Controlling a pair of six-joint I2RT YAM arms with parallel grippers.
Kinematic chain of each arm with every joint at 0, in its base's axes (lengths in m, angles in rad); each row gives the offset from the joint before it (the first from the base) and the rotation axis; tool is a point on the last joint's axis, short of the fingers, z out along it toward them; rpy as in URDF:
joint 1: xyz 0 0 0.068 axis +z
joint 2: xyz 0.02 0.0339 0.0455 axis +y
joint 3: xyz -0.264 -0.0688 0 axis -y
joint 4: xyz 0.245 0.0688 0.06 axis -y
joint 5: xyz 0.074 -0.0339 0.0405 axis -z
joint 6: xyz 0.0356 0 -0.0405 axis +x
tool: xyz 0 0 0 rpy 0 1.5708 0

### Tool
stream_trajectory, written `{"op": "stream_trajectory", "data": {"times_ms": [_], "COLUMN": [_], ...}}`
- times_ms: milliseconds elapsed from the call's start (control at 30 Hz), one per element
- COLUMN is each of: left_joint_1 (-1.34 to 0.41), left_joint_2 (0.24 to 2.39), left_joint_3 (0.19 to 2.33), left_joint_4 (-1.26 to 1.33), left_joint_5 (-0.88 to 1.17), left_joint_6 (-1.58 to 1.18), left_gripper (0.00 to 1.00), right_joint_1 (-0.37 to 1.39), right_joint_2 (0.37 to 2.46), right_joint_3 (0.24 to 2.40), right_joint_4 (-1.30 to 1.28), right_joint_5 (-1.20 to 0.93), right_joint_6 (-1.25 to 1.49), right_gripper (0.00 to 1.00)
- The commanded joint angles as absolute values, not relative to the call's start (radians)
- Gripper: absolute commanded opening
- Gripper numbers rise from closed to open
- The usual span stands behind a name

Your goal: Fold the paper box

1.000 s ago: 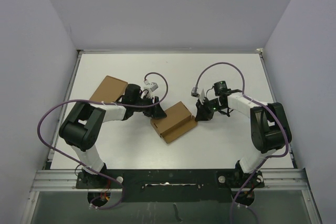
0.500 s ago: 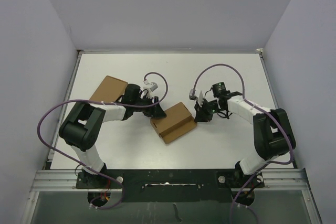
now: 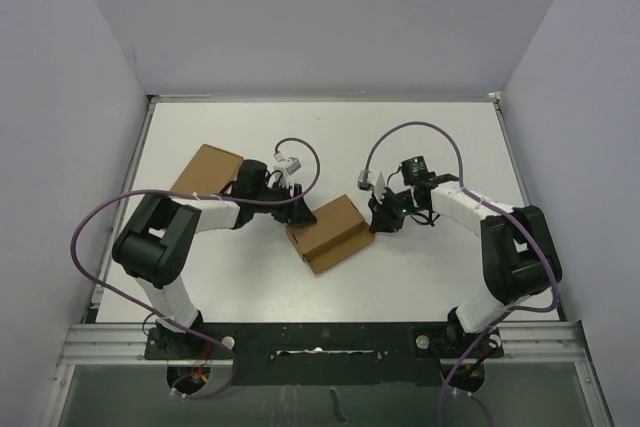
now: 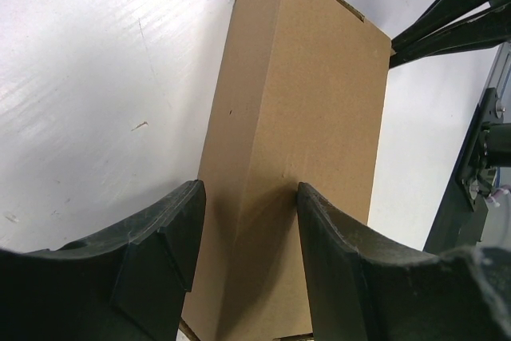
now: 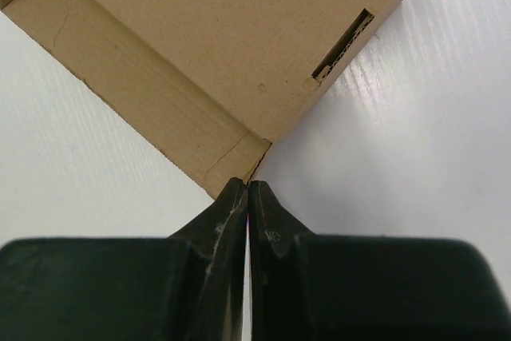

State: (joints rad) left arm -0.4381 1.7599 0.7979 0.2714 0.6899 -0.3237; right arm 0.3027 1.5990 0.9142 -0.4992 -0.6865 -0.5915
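flanking one paper box (image 3: 326,232), two hands (image 3: 297,212) (image 3: 375,224)

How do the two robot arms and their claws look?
The left arm and right arm have black joints and white links; a purple cable loops beside each. The left claw and right claw have matte black tapering fingers. A green light glows near the right wrist.

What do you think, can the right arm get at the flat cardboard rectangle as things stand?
Probably not: the flat cardboard rectangle lies far left, beyond the paper box and the left gripper, away from the right gripper.
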Motion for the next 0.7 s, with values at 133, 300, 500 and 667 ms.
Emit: {"op": "stream_trajectory", "data": {"times_ms": [133, 300, 500, 667], "left_joint_1": [-0.443, -0.449, -0.455, -0.469], "left_joint_2": [1.742, 1.739, 1.741, 1.748], "left_joint_3": [0.83, 0.843, 0.842, 0.851], "left_joint_4": [0.202, 0.183, 0.181, 0.174], "left_joint_5": [0.681, 0.678, 0.684, 0.697], "left_joint_6": [-0.264, -0.264, -0.263, -0.252], "left_gripper": [0.47, 0.47, 0.47, 0.47], "right_joint_1": [0.333, 0.369, 0.375, 0.376], "right_joint_2": [1.563, 1.559, 1.57, 1.563], "right_joint_3": [0.954, 0.963, 0.979, 0.991], "right_joint_4": [-0.486, -0.485, -0.478, -0.439], "right_joint_5": [-0.656, -0.635, -0.609, -0.573], "right_joint_6": [-0.589, -0.593, -0.563, -0.519], "right_gripper": [0.02, 0.02, 0.02, 0.02]}}
